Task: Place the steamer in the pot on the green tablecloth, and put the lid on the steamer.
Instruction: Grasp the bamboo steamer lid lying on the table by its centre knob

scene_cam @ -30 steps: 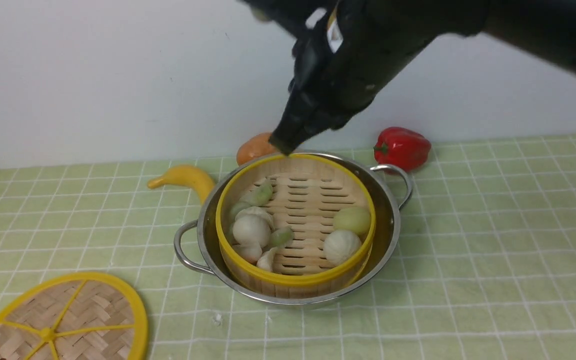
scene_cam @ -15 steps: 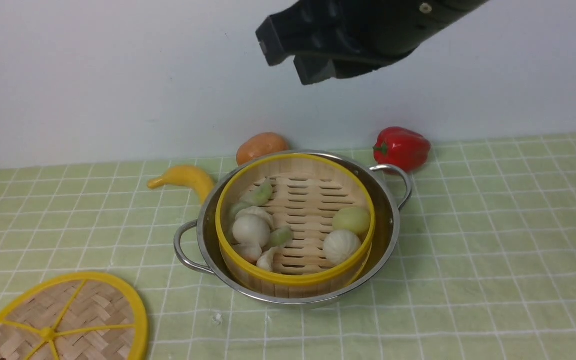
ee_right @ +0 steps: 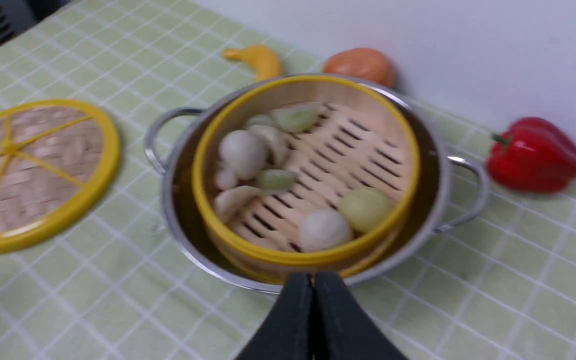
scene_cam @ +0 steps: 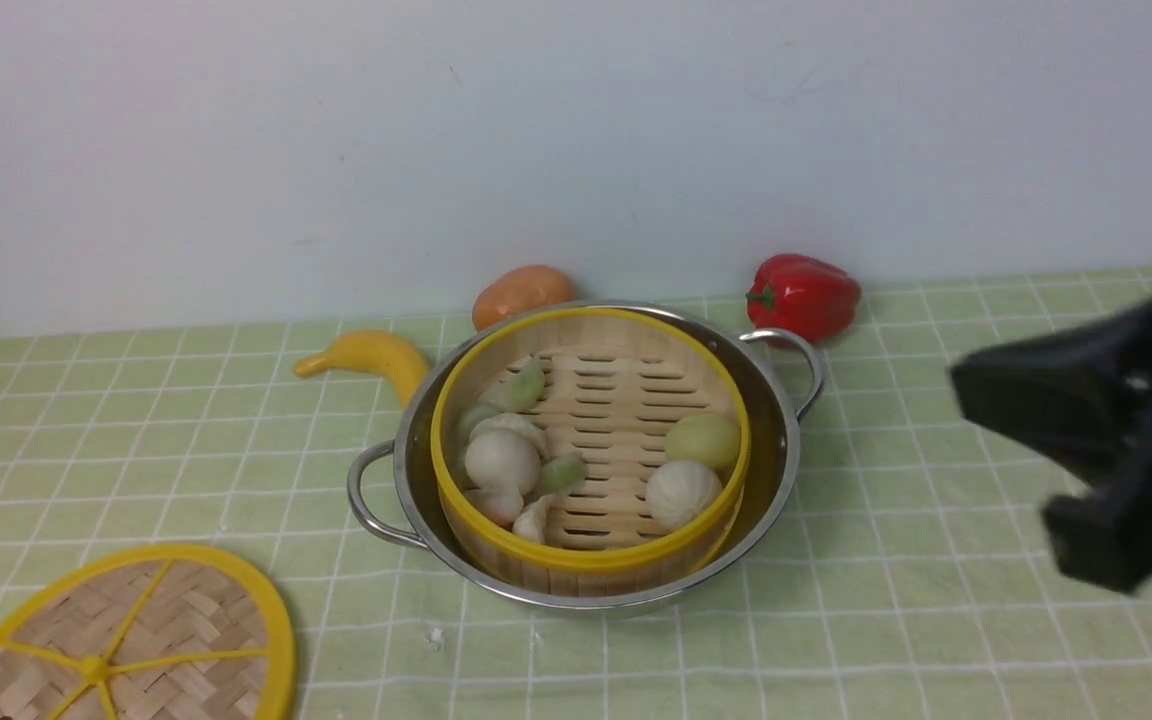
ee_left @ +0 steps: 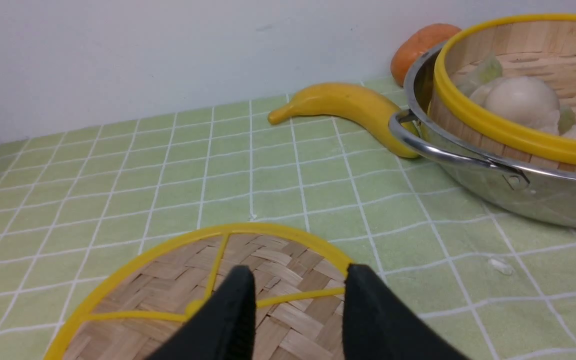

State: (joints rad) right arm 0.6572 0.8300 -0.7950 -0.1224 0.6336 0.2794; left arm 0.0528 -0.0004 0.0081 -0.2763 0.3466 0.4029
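Front view has the steamer (scene_cam: 616,400) seated inside the pot (scene_cam: 781,430) on the green tablecloth (scene_cam: 936,640), with white buns (scene_cam: 503,460) on its slats. I judge that half done, and the lid (scene_cam: 136,640) is what remains. It lies flat on the cloth to the pot's left, apart from it.

My left gripper (ee_left: 300,272) hangs short of that lid, jaws apart and nothing between them, the yellow rim just beyond the fingertips. My right gripper (ee_right: 313,277) is pressed together and empty, out on the pot's right side, so the pot sits between it and the lid.

The left arm is plainly the nearer one. I'd take the lid by its rim, since a flat disc offers little else.
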